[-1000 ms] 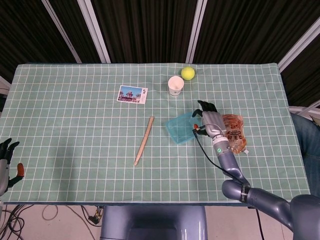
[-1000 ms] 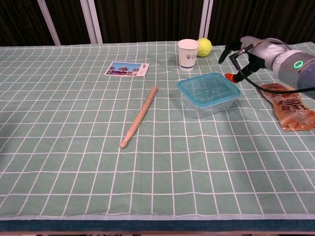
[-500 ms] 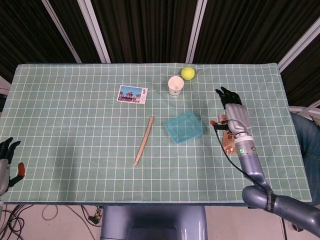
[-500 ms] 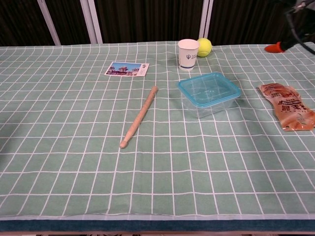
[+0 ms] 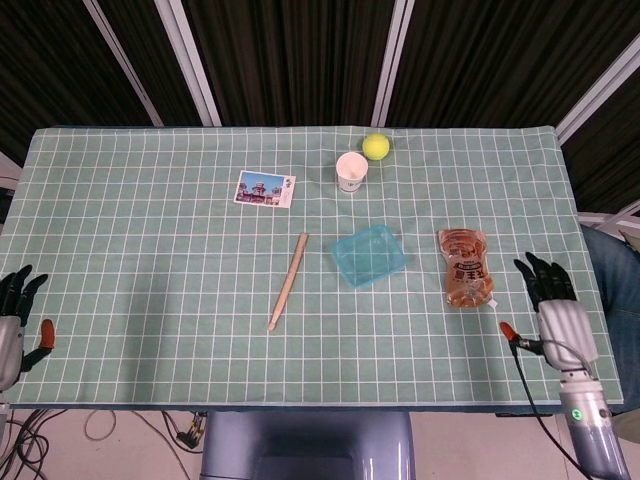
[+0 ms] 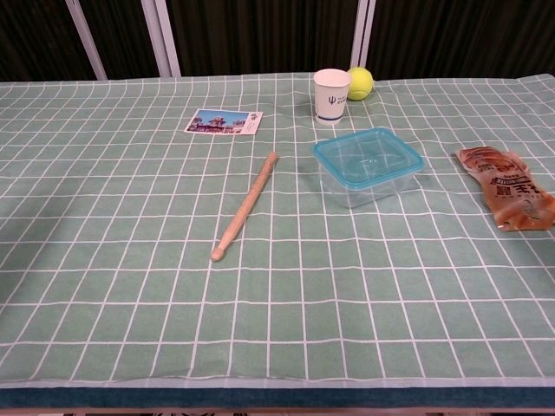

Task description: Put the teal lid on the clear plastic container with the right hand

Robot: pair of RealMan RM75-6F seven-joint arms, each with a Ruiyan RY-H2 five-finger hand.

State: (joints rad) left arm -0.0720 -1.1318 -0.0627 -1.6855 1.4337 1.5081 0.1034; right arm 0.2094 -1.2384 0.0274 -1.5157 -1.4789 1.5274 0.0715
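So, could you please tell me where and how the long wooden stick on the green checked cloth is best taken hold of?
Grip the long wooden stick near its middle, coming from above with the fingers closing across its thin width. It lies flat on the green checked cloth, so nothing gets under it, and both long sides have bare cloth beside them.

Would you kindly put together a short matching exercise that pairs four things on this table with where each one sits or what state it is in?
Things:
1. teal lid
2. tennis ball
3. wooden stick
4. right hand

Places or states:
A. lying between the postcard and the near edge, left of the container
B. open, holding nothing, at the table's right edge
C. seated on the clear plastic container
D. beside the white paper cup at the far edge

Pairs: 1-C, 2-D, 3-A, 4-B
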